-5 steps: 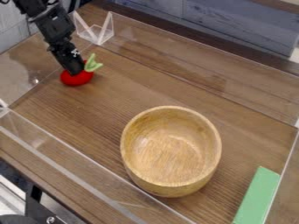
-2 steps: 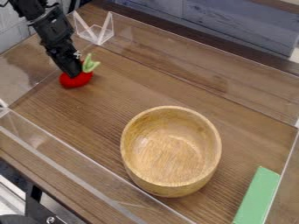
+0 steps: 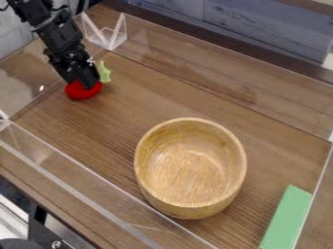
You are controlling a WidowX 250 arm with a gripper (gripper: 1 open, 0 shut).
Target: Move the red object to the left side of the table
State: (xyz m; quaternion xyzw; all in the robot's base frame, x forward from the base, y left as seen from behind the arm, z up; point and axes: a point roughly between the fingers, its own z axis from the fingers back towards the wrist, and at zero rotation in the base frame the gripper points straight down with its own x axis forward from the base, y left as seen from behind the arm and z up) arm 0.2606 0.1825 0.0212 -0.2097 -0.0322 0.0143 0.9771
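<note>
Red object (image 3: pixel 85 91) sits on the table (image 3: pixel 196 92) at the far left of my view, close to the left acrylic wall (image 3: pixel 33 63) and near the back corner. It reads as a small strawberry-shaped toy; its light green leafy top (image 3: pixel 103 72) pokes out to the right of the tool. Only the lower red body is plainly visible to me, since the gripper covers the upper part.

Gripper (image 3: pixel 81 78) is directly over the toy, black, angled steeply down with the arm (image 3: pixel 50 29) rising toward the top left corner. Fingers look spread to either side of the toy's top rather than pinched together, but they are dark and small here and I cannot tell if either one touches the red surface. I read them as apart, nothing lifted: the toy rests on the wood.

Out from there, bare wood grain runs across the middle. Round wooden bowl (image 3: pixel 192 166) stands well apart from the toy, toward the near right, upright and hollow side up. Flat green block (image 3: pixel 287 219) lies at the lower right edge, just beside the bowl and not touching it as far as I see. Near clear wall (image 3: pixel 78 180) runs along the front.
</note>
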